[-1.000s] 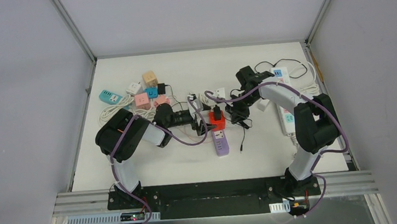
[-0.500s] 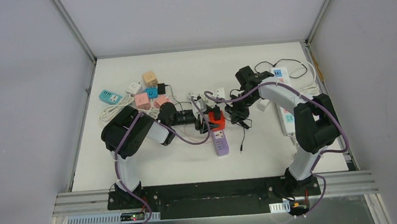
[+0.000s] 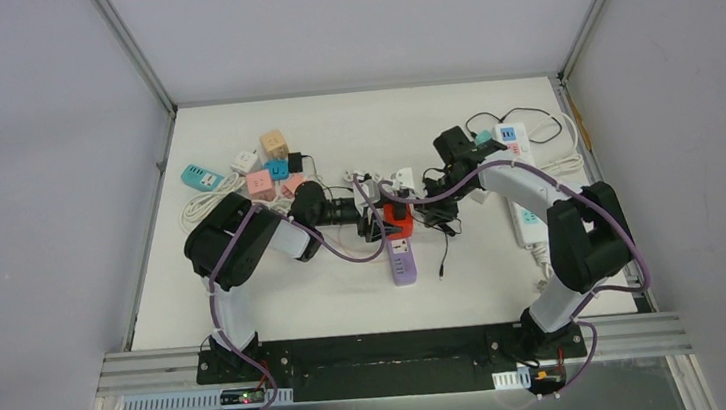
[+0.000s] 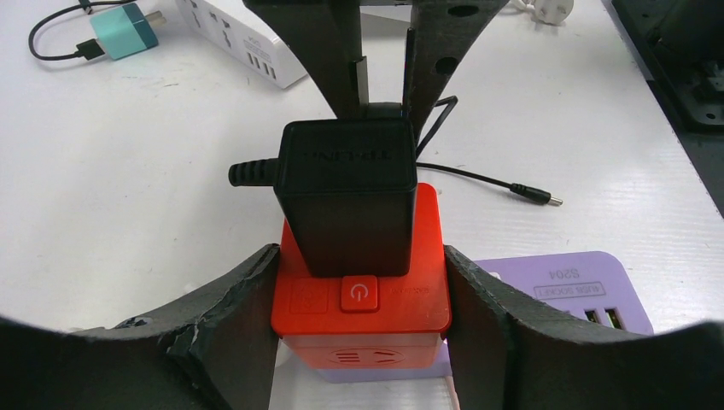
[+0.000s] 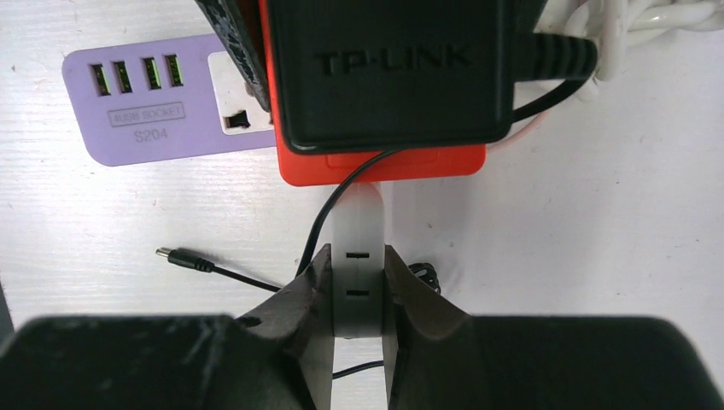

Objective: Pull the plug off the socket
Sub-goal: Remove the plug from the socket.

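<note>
A red socket cube (image 3: pixel 401 223) sits on a purple power strip (image 3: pixel 403 259) mid-table. A black TP-LINK adapter (image 4: pixel 346 192) is plugged into the cube's top face (image 4: pixel 363 295). My left gripper (image 4: pixel 362 286) is shut on the cube's two sides. In the right wrist view a flat white plug piece (image 5: pixel 357 226) sticks out from under the red cube (image 5: pixel 384 164) and the adapter (image 5: pixel 388 73). My right gripper (image 5: pixel 357 286) is shut on that white piece. Both grippers meet at the cube, left (image 3: pixel 373 222) and right (image 3: pixel 427 209).
Several coloured socket cubes (image 3: pixel 265 169) and white cables lie at the back left. A white power strip (image 3: pixel 523 212) lies along the right edge. The adapter's thin black cable ends in a loose barrel plug (image 5: pixel 183 259). A teal charger (image 4: pixel 124 26) lies farther off.
My right gripper has stayed at the red cube, its elbow swinging right. My left arm shifted slightly and closed on the cube.
</note>
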`<state>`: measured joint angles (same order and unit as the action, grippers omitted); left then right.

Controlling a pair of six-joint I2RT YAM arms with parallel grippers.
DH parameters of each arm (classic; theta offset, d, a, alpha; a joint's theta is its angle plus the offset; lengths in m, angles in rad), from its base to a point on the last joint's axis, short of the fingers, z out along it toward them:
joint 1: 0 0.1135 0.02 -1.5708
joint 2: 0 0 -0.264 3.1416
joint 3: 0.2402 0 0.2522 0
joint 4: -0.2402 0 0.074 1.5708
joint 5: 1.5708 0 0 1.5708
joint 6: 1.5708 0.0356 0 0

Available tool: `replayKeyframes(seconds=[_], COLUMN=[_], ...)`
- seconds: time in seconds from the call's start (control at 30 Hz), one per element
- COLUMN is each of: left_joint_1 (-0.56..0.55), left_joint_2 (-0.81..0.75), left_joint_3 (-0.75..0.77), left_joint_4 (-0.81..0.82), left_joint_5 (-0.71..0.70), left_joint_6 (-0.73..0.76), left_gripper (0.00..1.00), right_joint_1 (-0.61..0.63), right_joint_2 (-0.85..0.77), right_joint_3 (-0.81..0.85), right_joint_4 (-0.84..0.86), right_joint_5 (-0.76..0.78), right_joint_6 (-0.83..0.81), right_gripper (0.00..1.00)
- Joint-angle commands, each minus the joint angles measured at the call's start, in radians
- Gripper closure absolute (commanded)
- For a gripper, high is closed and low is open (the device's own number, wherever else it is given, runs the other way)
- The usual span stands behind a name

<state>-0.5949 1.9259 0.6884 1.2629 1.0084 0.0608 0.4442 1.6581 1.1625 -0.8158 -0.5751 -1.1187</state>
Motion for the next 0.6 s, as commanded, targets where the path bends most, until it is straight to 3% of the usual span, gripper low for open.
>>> replayKeyframes(seconds=[0.0, 0.13, 0.33, 0.57], left_joint_1=[-0.005, -0.005, -0.005, -0.005], left_joint_2=[-0.021, -0.022, -0.022, -0.028], left_joint_3=[0.020, 0.017, 0.026, 0.027], left_joint_4=[-0.038, -0.034, -0.055, -0.085], left_joint_5=[0.042, 0.045, 0.034, 0.030], left_joint_6=[0.045, 0.045, 0.039, 0.057], left_gripper=[1.00, 1.00, 1.00, 1.00], right_joint_1=[0.005, 0.002, 0.021, 0.091], right_joint_2=[-0.035, -0.020, 0.016, 0.032], right_joint_3=[-0.016, -0.010, 0.054, 0.074], right_joint_4=[0.061, 0.061, -0.053, -0.038], right_joint_5=[0.065, 0.077, -0.068, -0.019], right_joint_6=[-0.040, -0.017, 0.026, 0.081], right_gripper=[1.00, 1.00, 1.00, 1.00])
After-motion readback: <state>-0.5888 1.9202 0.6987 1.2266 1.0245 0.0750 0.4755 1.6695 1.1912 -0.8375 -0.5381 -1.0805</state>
